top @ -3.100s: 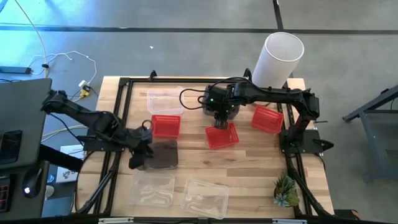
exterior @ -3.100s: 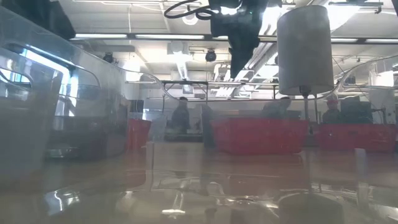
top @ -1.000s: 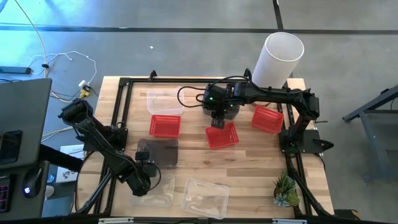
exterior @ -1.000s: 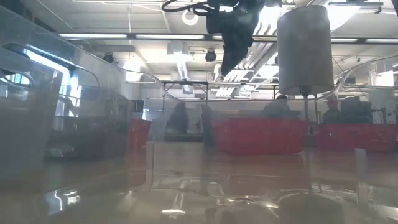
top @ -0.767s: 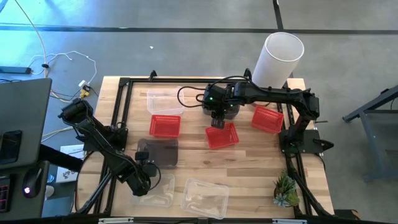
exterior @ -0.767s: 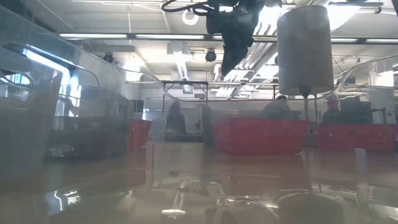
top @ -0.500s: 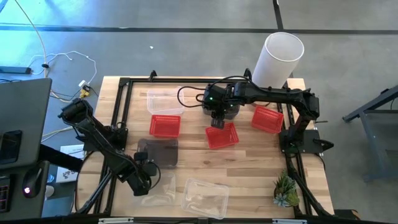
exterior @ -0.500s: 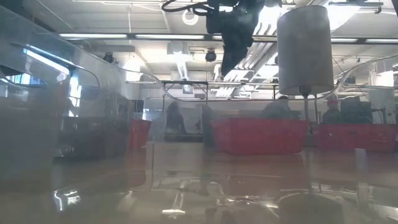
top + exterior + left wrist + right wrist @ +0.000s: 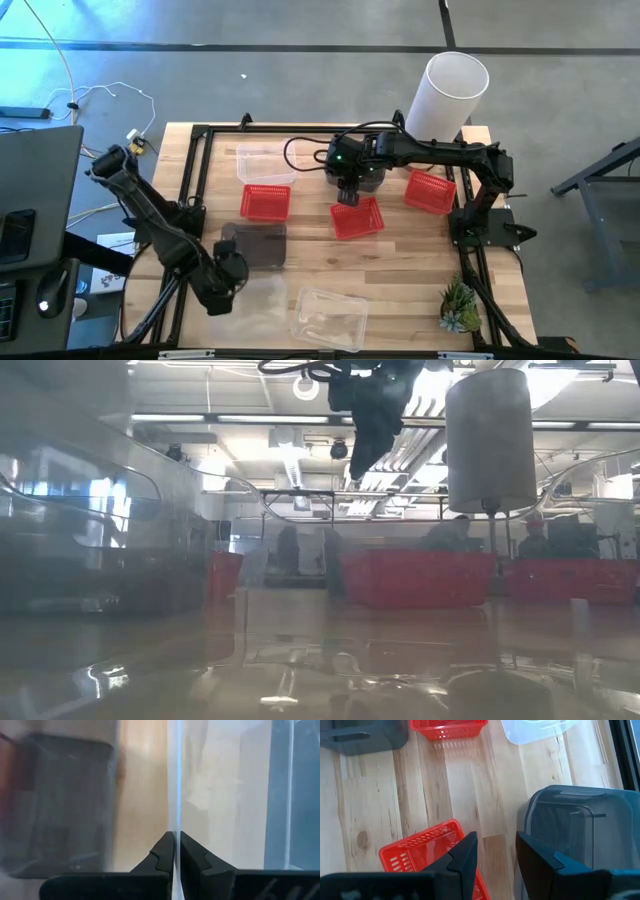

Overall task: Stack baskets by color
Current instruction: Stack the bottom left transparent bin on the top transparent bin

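My left gripper (image 9: pixel 230 272) is at the near left of the table, shut on a clear basket (image 9: pixel 260 290). A second clear basket (image 9: pixel 328 318) lies near the front edge and a third (image 9: pixel 264 162) at the far left. Three red baskets (image 9: pixel 267 202) (image 9: pixel 357 217) (image 9: pixel 430 190) sit across the middle. One dark grey basket (image 9: pixel 262 246) lies beside the held one. Another dark grey basket (image 9: pixel 575 830) stands at the far middle. My right gripper (image 9: pixel 492 855) hangs open above the table between that basket and the middle red basket (image 9: pixel 432 852). My left gripper pinches a thin clear side wall of the basket (image 9: pixel 174 820) between its two fingers, one finger on each face, so one finger is inside the basket and one outside. The fingers come steeply from above. The basket hangs below them; whether its low end touches the table I cannot tell.
A tall white cylinder (image 9: pixel 452 92) stands at the far right corner. A small green plant (image 9: pixel 460 306) sits at the near right corner. A black frame (image 9: pixel 200 135) runs along the table's edges. Bare wood (image 9: pixel 410 280) lies at the near right.
My left gripper has shut on the clear basket's wall and then gone up and slightly toward the far edge. The basket has come up with it from where it lay flat. My right arm has kept still.
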